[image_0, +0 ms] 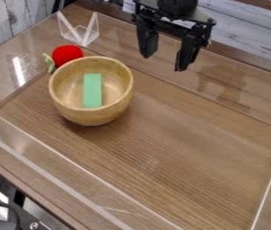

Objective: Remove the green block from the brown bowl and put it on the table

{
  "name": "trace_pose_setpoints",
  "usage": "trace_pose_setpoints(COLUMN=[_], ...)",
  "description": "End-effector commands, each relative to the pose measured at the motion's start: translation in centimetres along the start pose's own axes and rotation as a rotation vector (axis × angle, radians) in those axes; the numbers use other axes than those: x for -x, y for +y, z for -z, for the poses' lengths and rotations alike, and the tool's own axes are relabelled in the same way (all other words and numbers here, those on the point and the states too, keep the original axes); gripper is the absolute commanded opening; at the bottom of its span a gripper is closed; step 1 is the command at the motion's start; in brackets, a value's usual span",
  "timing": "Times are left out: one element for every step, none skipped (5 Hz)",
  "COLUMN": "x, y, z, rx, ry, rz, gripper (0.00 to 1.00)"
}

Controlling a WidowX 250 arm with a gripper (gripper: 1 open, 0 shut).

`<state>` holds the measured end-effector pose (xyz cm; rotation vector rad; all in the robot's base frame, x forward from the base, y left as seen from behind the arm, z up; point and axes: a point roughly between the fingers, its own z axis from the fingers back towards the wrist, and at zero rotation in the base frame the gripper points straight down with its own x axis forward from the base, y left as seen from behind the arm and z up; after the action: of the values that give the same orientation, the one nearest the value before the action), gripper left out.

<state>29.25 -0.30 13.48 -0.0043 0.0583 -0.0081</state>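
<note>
At left centre, the green block (92, 90) lies flat inside the brown bowl (61, 101) on the table (186, 144). It appears light, rigid and smooth; grasp it across its narrow width. At upper right, the gripper (164, 52) hangs empty, jaws spread.

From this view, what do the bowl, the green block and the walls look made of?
Brown bowl: looks like turned wood, light tan, smooth satin finish, faint grain on the thick rim.
Green block: matte, uniformly light green; painted wood or plastic, can't tell which.
Walls: clear acrylic or similar, since the tabletop shows through and the edges catch light.
Table: wood-grain surface, glossy; possibly laminate.
</note>
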Motion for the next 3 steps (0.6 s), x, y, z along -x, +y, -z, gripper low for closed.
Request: trace_pose_setpoints(x=[0.6,0.5,0.7], y=[0.1,1.1,2.8], z=[0.6,1.1,0.9], rx=[-0.001,0.0,0.007], ry=[0.036,0.065,0.069], rz=[0.008,-0.011,-0.063], gripper=[1.0,1.0,1.0])
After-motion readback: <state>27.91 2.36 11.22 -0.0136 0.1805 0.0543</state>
